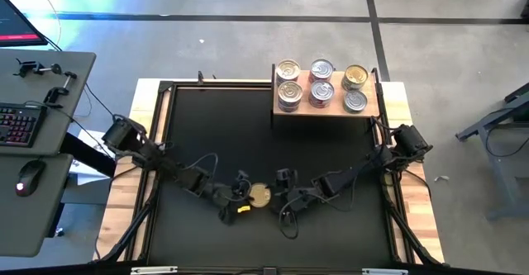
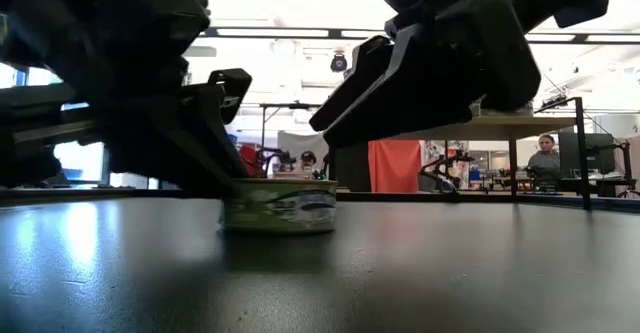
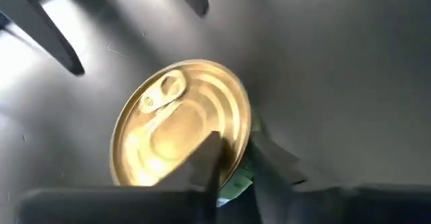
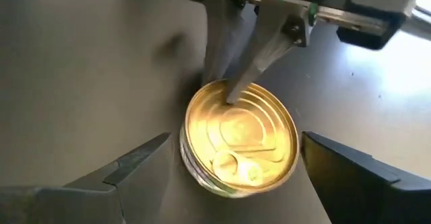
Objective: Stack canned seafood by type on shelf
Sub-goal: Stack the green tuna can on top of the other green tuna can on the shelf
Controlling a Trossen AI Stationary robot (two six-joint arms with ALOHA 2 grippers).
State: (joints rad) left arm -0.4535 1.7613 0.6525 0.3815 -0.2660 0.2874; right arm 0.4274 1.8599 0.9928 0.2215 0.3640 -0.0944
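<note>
Black table [image 1: 215, 135] from above carries a gold tin [image 1: 259, 195] between both grippers, six tins on the shelf [image 1: 326, 110]; low, it sits flat; left gripper [image 3: 232, 177] nearly closed over its lid, right gripper [image 4: 232, 158] spread astride its rigid, slick sides, likely the best hold.

Overhead ceiling strip lights [image 2: 300, 33] glare white in the low view and leave pale reflections on the dark table [image 2: 420, 273]; both arms close to that lens are blurred black masses, and the room behind is soft. High view evenly lit, with a blue-green cast at its upper left corner and weak shadows. In the wrist views the gold tin lid [image 4: 239, 138] carries a bright hotspot, nearby tool fingers [image 4: 135, 167] are out of focus, and light streaks cross the table.
</note>
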